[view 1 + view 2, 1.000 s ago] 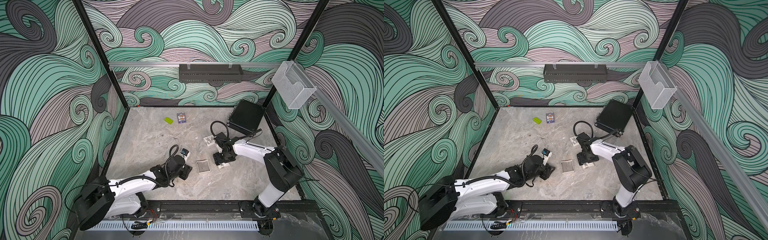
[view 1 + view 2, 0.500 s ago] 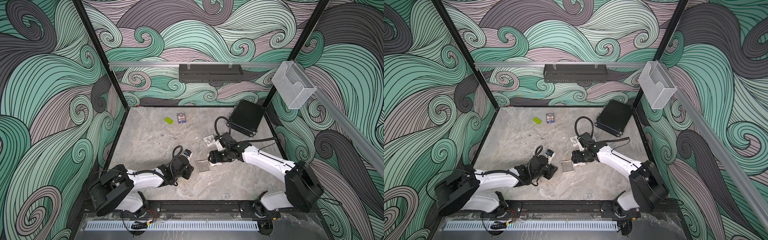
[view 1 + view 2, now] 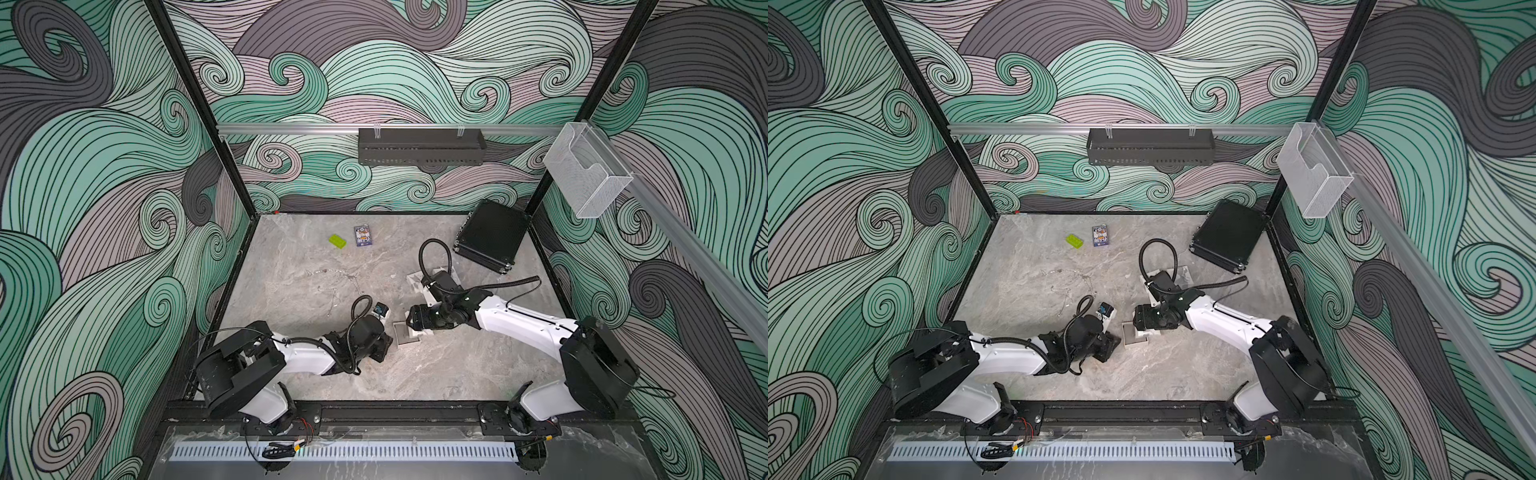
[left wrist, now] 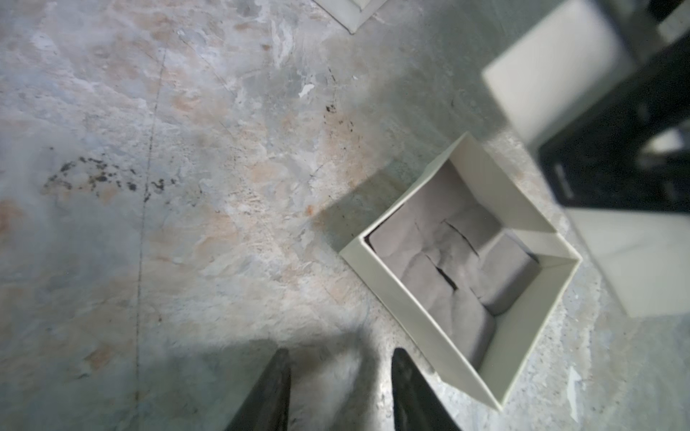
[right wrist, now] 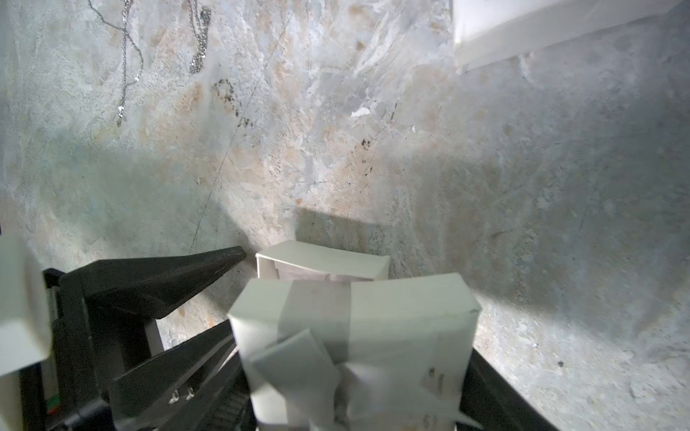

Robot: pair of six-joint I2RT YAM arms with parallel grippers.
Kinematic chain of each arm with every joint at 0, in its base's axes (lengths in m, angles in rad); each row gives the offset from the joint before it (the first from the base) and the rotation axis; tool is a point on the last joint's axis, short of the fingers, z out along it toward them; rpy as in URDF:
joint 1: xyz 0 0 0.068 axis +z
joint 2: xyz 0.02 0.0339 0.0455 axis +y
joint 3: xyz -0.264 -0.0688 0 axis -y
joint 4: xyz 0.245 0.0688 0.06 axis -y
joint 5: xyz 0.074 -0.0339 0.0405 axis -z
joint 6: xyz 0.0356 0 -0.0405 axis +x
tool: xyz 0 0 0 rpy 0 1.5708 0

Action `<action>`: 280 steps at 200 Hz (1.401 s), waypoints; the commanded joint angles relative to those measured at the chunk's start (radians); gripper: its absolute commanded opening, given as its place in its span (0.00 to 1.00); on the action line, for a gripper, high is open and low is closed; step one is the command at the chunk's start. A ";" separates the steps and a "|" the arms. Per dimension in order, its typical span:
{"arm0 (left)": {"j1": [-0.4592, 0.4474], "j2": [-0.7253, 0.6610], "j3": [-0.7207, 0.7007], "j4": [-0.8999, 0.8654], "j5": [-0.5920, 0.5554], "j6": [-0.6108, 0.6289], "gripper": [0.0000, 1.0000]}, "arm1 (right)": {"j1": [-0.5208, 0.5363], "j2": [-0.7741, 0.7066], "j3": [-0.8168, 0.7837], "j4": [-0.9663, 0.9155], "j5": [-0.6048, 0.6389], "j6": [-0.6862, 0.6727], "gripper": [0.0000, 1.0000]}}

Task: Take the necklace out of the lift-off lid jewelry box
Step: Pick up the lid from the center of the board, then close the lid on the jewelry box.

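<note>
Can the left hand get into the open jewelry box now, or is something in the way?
Probably yes. The jewelry box stands open, the left hand sits open beside its corner, and the right hand holds the lid off to one side.

Box [image 3: 406,333] at front centre of the tabletop [image 3: 436,374]; necklace [image 3: 332,282] behind it, leftward; lid [image 3: 413,278] behind it, rightward; case [image 3: 490,236] in the back right corner.
</note>
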 commanded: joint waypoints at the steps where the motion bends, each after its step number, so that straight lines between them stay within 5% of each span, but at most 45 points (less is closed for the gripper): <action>1: -0.020 0.019 0.040 0.033 -0.015 -0.021 0.43 | 0.015 0.016 -0.010 0.015 0.002 0.026 0.77; 280: -0.047 0.070 0.094 0.002 -0.133 -0.020 0.42 | 0.070 0.108 0.076 0.010 -0.058 -0.124 0.83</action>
